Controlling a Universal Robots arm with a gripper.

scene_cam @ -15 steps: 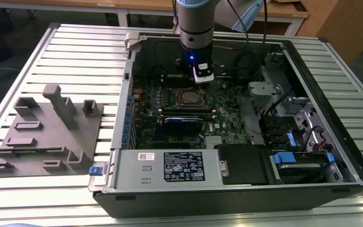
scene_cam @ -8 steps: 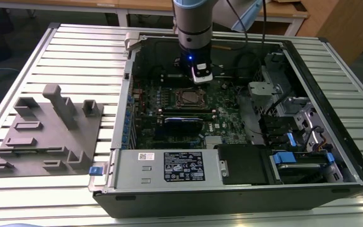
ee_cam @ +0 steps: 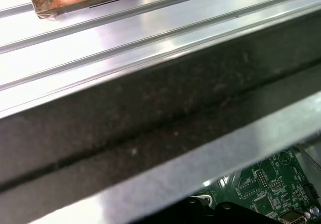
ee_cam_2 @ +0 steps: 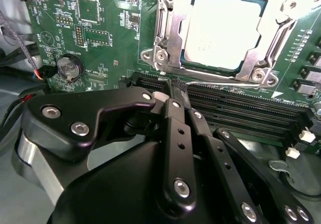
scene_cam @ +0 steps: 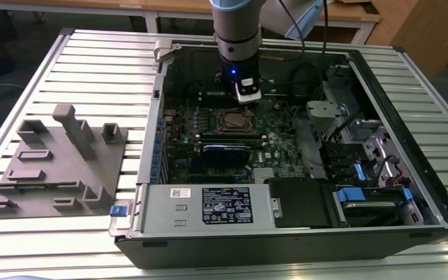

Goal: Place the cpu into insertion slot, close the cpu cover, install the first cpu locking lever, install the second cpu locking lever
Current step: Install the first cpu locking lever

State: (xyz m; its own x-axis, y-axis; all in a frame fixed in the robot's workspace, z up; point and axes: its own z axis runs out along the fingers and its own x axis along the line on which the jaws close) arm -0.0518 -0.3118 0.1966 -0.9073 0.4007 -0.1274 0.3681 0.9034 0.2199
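The cpu (ee_cam_2: 223,28), a pale silver square, lies in the insertion slot (scene_cam: 234,121) on the green motherboard (ee_cam_2: 115,38). The cpu cover (ee_cam_2: 169,38), a silver frame, lies flat around it. A thin wire locking lever (ee_cam_2: 225,85) runs along the socket's edge that faces the memory slots. My black gripper (ee_cam_2: 176,89) has its fingers together, and their tips meet that lever's end. I cannot tell whether the wire is pinched between them. In the exterior view the gripper (scene_cam: 245,96) hangs inside the open computer case just behind the socket.
Long black memory slots (ee_cam_2: 241,108) lie beside the socket, and a coin battery (ee_cam_2: 68,66) sits further off. The case walls (scene_cam: 158,105) ring the board. A power supply (scene_cam: 208,204) and drive bays (scene_cam: 364,192) fill the front. A grey fixture block (scene_cam: 53,163) stands on the slatted table.
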